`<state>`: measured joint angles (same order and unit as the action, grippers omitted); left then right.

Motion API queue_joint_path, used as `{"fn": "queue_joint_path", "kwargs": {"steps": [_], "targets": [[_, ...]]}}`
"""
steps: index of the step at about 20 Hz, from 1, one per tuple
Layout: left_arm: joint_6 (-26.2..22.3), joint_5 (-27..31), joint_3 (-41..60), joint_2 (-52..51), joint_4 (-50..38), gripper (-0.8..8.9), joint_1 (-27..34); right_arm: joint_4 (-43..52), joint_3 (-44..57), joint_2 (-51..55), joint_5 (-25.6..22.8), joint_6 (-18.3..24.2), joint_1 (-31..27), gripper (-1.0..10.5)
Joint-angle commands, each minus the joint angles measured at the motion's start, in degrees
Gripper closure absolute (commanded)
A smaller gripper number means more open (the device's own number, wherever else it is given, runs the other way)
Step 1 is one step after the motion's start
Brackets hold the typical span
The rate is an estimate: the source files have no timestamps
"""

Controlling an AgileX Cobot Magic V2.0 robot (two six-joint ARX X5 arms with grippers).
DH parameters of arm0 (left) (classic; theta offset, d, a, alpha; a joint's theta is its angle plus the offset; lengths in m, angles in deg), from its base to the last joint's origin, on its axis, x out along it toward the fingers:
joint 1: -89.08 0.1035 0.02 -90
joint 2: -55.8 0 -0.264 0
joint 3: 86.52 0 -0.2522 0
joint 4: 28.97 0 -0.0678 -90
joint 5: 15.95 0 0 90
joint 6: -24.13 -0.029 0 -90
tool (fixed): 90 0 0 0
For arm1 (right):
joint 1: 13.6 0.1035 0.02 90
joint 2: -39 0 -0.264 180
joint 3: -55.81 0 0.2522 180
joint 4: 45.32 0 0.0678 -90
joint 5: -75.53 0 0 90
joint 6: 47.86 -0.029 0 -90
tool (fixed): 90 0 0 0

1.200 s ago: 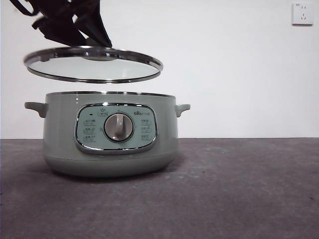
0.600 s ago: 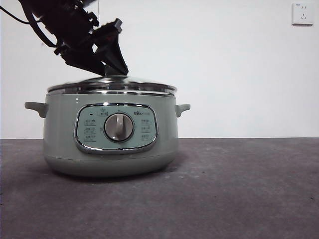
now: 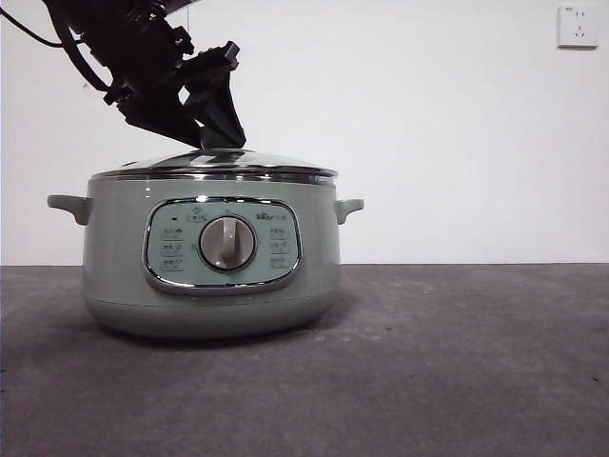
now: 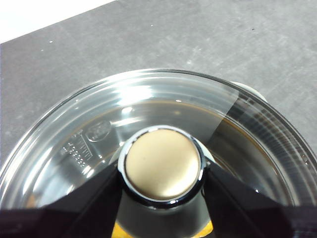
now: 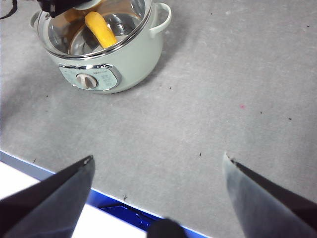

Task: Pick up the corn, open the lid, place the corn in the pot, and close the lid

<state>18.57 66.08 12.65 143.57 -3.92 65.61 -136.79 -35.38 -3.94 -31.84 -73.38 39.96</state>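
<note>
The sage-green pot [image 3: 114, 257] stands on the grey table with the glass lid [image 3: 214, 164] seated level on its rim. My left gripper [image 3: 214, 138] reaches down from the upper left, shut on the lid's knob [image 4: 162, 163], one jaw pressed against each side. The corn [image 5: 100, 29] lies inside the pot [image 5: 133, 54] and shows yellow through the glass lid [image 5: 124, 20]. My right gripper [image 5: 158, 163] hangs open over bare table, well away from the pot, with nothing between its jaws.
The grey table [image 3: 457, 362] stretches out to the right of the pot. A white wall socket [image 3: 578, 26] sits high on the back wall. A blue strip [image 5: 114, 201] marks the table's edge below my right gripper.
A second ago the lid hung tilted above the pot in my left gripper. It has come down onto the rim and barely shifted in the last half second.
</note>
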Motion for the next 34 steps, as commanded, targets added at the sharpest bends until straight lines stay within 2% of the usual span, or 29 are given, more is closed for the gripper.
{"fn": "queue_joint_path", "kwargs": {"steps": [1,20,21,24,25,31,33,34], "targets": [[-0.7,0.5,0.02,0.44,0.9,8.2,-0.2,-1.55,0.57,0.09,-0.28,0.17,0.11,5.1],[-1.03,0.26,-2.08,0.2,5.01,8.11,-0.2,-1.55,0.57,0.09,-0.9,0.39,0.11,5.1],[-0.85,0.26,-2.08,0.2,4.87,7.68,-0.2,-1.55,0.57,0.09,-0.9,0.42,0.11,5.1],[-0.46,0.07,-2.14,0.2,4.9,4.34,-0.04,-1.55,0.57,0.09,-0.87,0.44,0.11,5.1],[-0.48,0.07,-2.19,0.2,4.92,3.98,-0.04,-1.55,0.57,0.09,-0.85,0.44,0.11,5.1],[-0.46,0.07,-6.51,0.17,9.46,4.0,-0.04,-1.55,0.57,0.09,-0.83,0.66,0.11,5.1],[-0.48,-0.48,-9.18,0.02,13.73,4.0,-0.04,-1.55,0.57,0.09,-0.63,1.09,0.11,5.1],[-0.48,-2.71,-11.15,-0.07,17.16,4.01,-0.04,-1.55,0.57,0.09,-0.63,1.64,0.11,5.1]]}}
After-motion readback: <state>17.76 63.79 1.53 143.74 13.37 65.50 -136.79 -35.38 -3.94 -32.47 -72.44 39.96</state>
